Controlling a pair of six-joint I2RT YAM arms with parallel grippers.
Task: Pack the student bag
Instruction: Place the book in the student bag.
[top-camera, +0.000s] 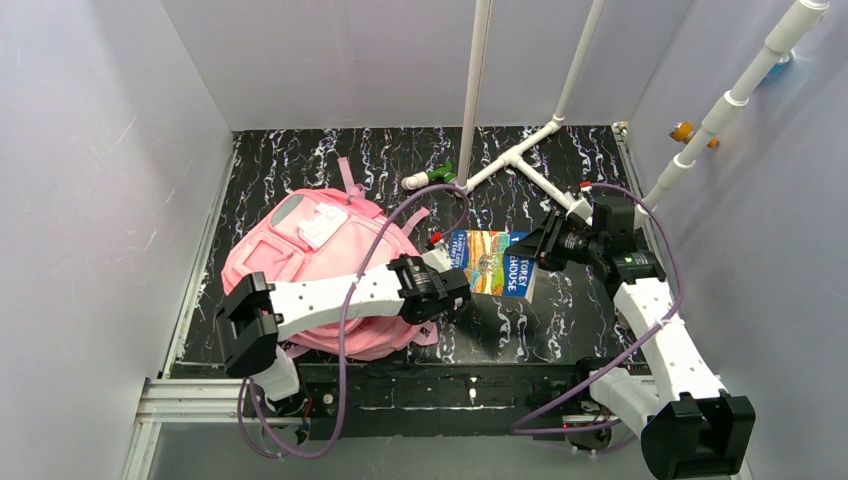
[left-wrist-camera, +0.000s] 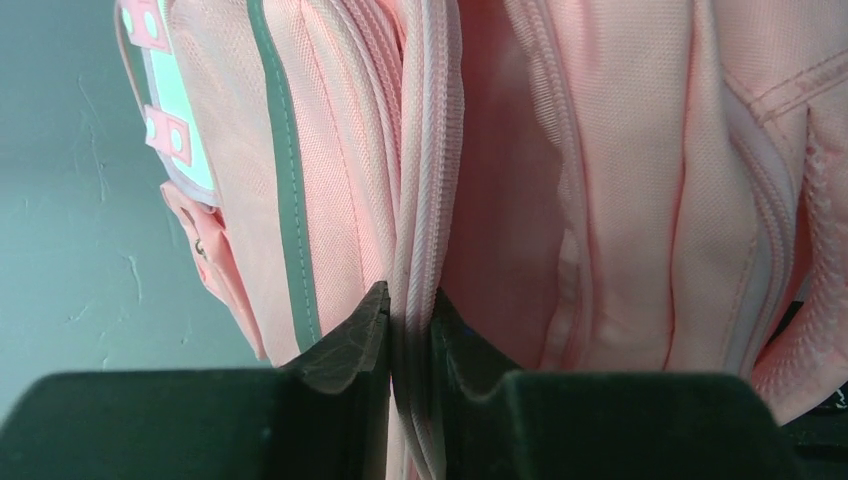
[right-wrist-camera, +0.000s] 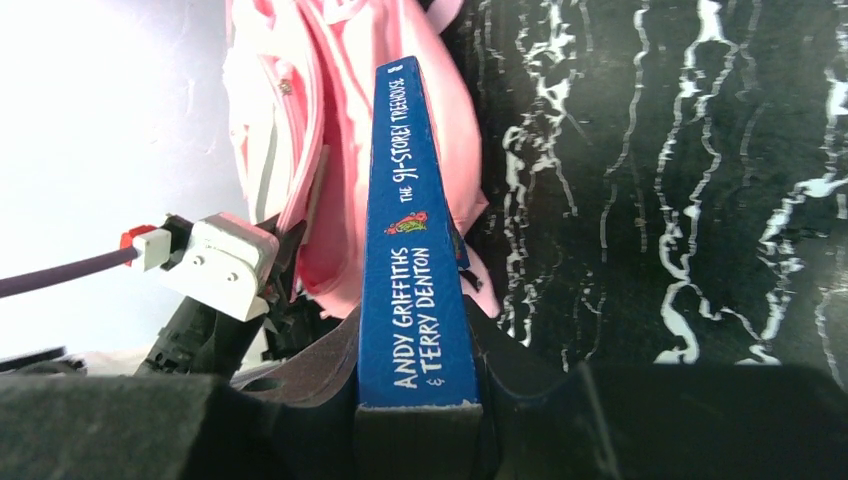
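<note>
- Robotics lab test cell: plain pale panel walls (top-camera: 100, 150) enclose the left, far and right sides.
- Black, white-veined tabletop (top-camera: 560, 325) with an aluminium rail (top-camera: 190, 400) along its near edge.
- Two white robot arms, left arm (top-camera: 330, 295) and right arm (top-camera: 670, 340), trailing purple cables (top-camera: 342, 340).
- White pipe frame (top-camera: 515, 155) near the tabletop's far right corner.

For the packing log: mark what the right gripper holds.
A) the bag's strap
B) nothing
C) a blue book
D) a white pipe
C: the right gripper clamps the book at its spine, while the left gripper pinches the bag at its zipper edge.
</note>
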